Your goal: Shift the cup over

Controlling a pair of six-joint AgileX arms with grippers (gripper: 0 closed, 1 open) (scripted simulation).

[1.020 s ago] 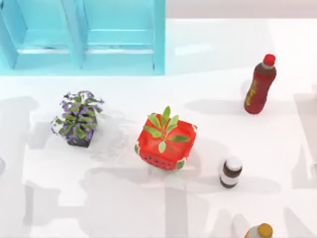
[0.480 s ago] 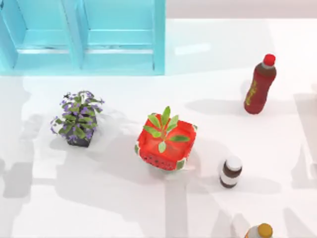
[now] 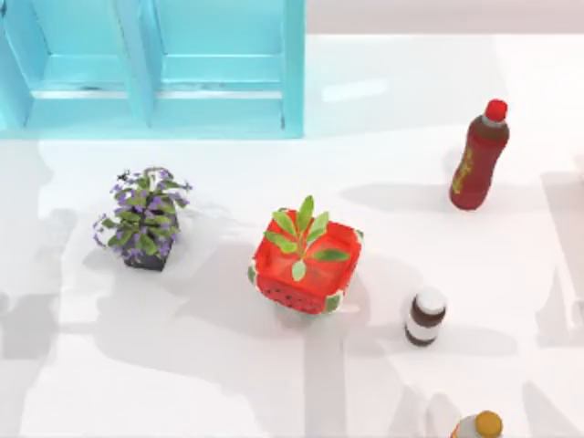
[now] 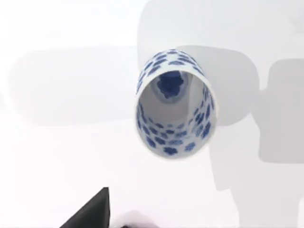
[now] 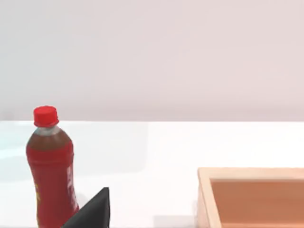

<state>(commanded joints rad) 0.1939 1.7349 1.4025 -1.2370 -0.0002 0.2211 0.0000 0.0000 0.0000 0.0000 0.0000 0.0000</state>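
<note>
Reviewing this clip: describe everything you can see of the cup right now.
In the left wrist view, the cup is white with blue flower-like blotches on its outer wall and inside, and one larger blue flower on its inner bottom. It looks like glazed ceramic, with no handle visible. Its round open mouth faces the camera and it is empty. It rests on the white table, partly within grey shadows. Nothing else touches it.

White table point(image 3: 228, 383): pots point(image 3: 306, 265), bottles point(image 3: 477, 155), cup point(image 4: 175, 104)
</note>
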